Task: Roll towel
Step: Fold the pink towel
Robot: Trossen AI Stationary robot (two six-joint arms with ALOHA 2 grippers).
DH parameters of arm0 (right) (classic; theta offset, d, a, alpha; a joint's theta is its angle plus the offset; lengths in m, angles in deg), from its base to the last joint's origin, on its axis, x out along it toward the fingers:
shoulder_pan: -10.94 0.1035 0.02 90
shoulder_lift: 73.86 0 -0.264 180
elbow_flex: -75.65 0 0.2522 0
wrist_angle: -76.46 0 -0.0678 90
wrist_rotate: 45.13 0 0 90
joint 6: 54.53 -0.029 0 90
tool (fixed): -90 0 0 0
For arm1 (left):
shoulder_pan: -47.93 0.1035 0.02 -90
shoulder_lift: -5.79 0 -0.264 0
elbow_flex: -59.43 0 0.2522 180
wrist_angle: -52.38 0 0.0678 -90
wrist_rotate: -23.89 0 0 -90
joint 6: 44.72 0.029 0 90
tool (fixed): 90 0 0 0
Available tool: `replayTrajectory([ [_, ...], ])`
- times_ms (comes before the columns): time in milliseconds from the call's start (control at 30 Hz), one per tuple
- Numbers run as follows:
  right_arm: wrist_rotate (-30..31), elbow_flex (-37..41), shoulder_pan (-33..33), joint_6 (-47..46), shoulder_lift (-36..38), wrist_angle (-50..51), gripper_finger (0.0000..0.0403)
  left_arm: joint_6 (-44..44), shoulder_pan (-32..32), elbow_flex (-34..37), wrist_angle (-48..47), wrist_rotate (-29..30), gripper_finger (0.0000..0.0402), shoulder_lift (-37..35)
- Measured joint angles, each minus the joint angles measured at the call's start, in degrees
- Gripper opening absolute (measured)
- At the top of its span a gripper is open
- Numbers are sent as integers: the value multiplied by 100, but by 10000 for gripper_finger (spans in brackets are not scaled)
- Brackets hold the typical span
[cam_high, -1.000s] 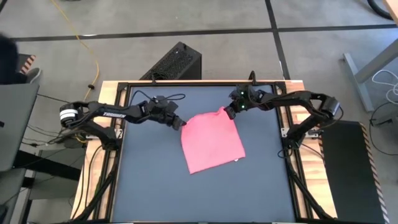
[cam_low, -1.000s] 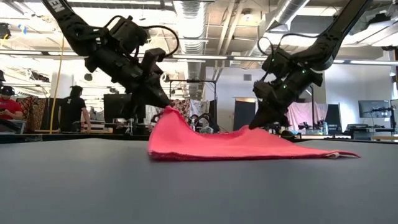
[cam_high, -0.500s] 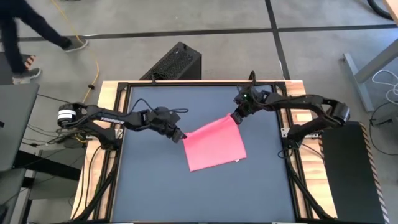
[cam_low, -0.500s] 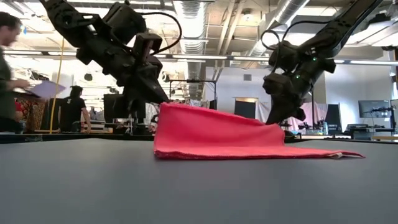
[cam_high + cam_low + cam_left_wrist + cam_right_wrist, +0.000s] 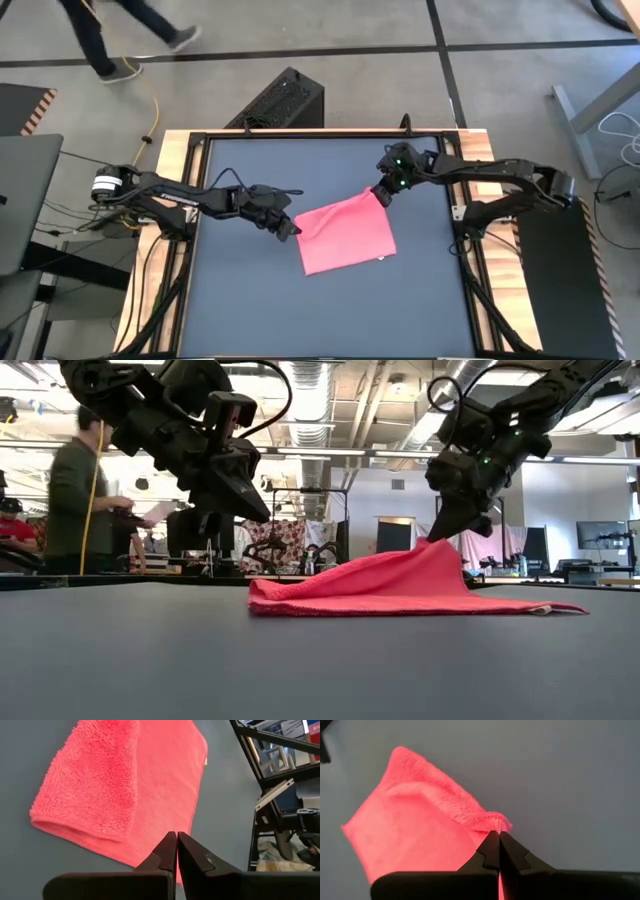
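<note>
The towel (image 5: 345, 234) is lying right of centre on the tabletop (image 5: 240, 300), with open dark surface nearer the camera and to its left. It appears thin, soft and light; it should drape and crease readily, so corners and hems are judged the best holds. Its far edge is sitting folded over. The left gripper (image 5: 291, 230) is hovering at the towel's left corner, fingers together, apparently holding nothing. Farther back, the right gripper (image 5: 381, 197) is pinching the raised far-right corner. The table frame (image 5: 462, 215) is limiting room to the right.
</note>
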Motion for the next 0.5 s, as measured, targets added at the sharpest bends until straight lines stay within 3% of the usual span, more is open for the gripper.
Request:
replayTrajectory([
  [500,248,0,1550,-1017,522,1040,17,2,-95,0,-28,248,0,0],
])
